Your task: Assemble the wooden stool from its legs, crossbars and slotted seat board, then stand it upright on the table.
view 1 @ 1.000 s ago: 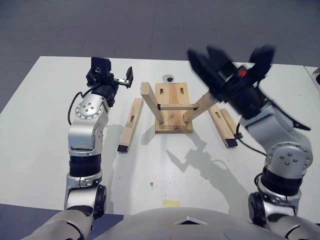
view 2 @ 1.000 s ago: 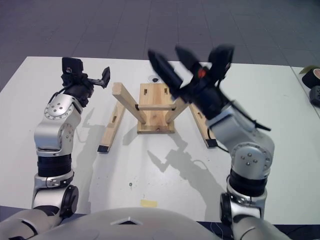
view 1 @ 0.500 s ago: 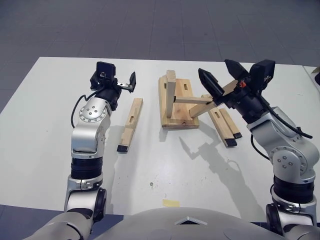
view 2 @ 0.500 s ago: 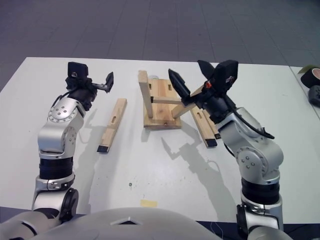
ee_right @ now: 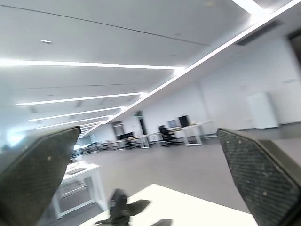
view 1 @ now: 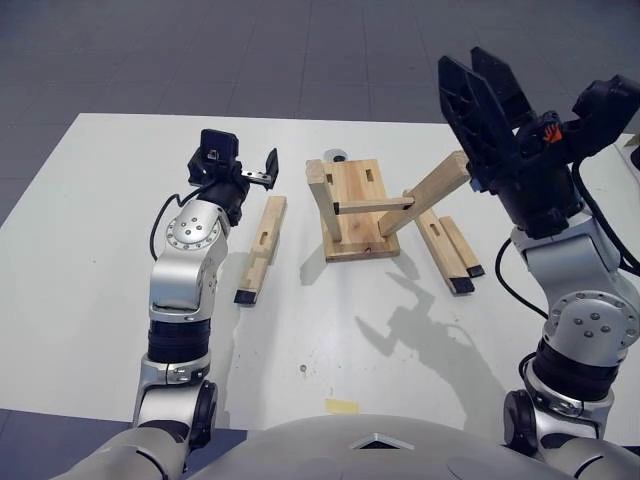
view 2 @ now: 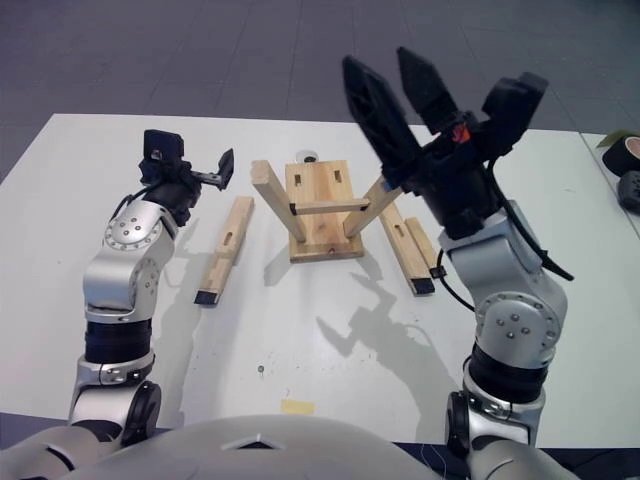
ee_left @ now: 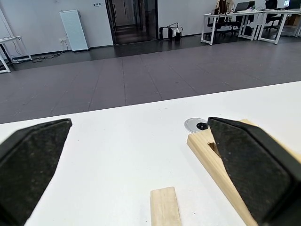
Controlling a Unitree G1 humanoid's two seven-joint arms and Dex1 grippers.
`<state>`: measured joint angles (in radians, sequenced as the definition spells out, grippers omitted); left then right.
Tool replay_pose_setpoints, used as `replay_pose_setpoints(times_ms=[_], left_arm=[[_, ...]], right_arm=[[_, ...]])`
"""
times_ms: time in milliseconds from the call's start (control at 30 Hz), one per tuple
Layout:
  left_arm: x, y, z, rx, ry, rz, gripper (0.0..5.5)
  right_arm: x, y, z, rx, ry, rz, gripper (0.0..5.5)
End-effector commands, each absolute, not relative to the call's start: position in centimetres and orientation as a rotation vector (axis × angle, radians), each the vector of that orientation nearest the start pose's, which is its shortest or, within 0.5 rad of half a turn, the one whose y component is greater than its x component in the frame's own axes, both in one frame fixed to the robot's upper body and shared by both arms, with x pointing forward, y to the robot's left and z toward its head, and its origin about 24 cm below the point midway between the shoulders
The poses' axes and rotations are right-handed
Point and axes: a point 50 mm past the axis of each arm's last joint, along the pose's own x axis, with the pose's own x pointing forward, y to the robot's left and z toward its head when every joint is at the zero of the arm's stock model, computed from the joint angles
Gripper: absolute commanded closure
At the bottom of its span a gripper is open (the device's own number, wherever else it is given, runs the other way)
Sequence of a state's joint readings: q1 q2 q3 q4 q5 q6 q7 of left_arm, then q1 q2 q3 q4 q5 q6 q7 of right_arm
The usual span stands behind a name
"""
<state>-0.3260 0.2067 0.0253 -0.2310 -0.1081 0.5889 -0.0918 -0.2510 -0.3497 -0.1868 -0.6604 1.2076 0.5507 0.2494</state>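
The slotted seat board (view 1: 356,218) lies flat mid-table. On it stand a left leg (view 1: 323,201) and a right leg (view 1: 434,192), splayed apart and joined by a thin crossbar (view 1: 375,206). A loose slotted leg (view 1: 262,246) lies left of the board, and two more wooden pieces (view 1: 446,250) lie to its right. My right gripper (view 1: 462,60) is open and raised high above the right leg's top end, holding nothing. My left gripper (view 1: 255,172) is open at the back left, just beyond the loose leg's far end (ee_left: 164,207), its pads (ee_left: 33,160) wide apart.
A round grommet (view 1: 337,155) sits in the white table (view 1: 90,210) behind the board. A yellow tape scrap (view 1: 340,406) lies near the front edge. Dark objects (view 2: 630,170) lie past the table's right edge.
Half a second ago my right gripper straddled the right leg; it has since lifted off, fingers swung upward. The leg frame now splays wider on the board. The left gripper barely moved.
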Motion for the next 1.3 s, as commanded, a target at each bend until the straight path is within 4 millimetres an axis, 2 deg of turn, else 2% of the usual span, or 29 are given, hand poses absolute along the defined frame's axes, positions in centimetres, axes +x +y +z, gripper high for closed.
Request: replay_pose_setpoints(times_ms=[33, 67, 167, 233, 267, 367, 467, 533, 667, 800, 900, 1000, 1033, 1300], left_arm=[[29.9, 15.7, 12.9, 0.111, 0.042, -0.151, 0.12], [29.9, 15.7, 12.9, 0.111, 0.041, -0.15, 0.12], [30.0, 15.8, 12.8, 0.111, 0.042, -0.146, 0.12], [29.9, 15.8, 12.7, 0.113, 0.047, -0.145, 0.12], [29.9, 15.8, 12.6, 0.114, 0.051, -0.147, 0.12], [29.8, 15.6, 12.4, 0.114, 0.058, -0.152, 0.12], [29.9, 15.4, 12.4, 0.112, 0.057, -0.152, 0.12], [29.9, 15.4, 12.4, 0.112, 0.057, -0.152, 0.12], [29.8, 15.5, 12.2, 0.115, 0.063, -0.152, 0.12], [29.7, 15.6, 12.1, 0.117, 0.068, -0.147, 0.12], [29.6, 15.5, 12.0, 0.115, 0.07, -0.147, 0.12], [29.6, 15.4, 12.0, 0.116, 0.071, -0.152, 0.12], [29.7, 15.4, 12.0, 0.118, 0.07, -0.15, 0.1], [29.7, 15.6, 11.9, 0.132, 0.073, -0.147, 0.1]], right_arm=[[21.0, -12.3, 19.1, 0.419, -0.111, 1.011, 0.1], [21.1, -12.1, 17.8, 0.384, -0.036, 0.991, 0.1], [21.7, -13.2, 13.9, 0.475, 0.151, 0.806, 0.1], [22.4, -14.9, 12.7, 0.396, 0.184, 0.664, 0.1], [23.0, -15.8, 12.8, 0.356, 0.153, 0.596, 0.1], [25.3, -18.1, 15.1, 0.24, -0.064, 0.435, 0.1], [26.6, -18.6, 16.5, 0.142, -0.211, 0.318, 0.1], [26.6, -18.0, 16.9, 0.149, -0.264, 0.341, 0.1], [24.7, -17.4, 19.4, 0.43, -0.427, 0.513, 0.1], [22.9, -16.1, 20.3, 0.455, -0.389, 0.724, 0.1], [21.6, -14.1, 19.1, 0.312, -0.255, 0.896, 0.1], [21.7, -13.4, 16.7, 0.132, -0.13, 0.877, 0.1], [22.0, -13.4, 16.1, 0.1, -0.115, 0.838, 0.3], [22.5, -12.7, 15.1, 0.117, -0.118, 0.746, 1.49]])
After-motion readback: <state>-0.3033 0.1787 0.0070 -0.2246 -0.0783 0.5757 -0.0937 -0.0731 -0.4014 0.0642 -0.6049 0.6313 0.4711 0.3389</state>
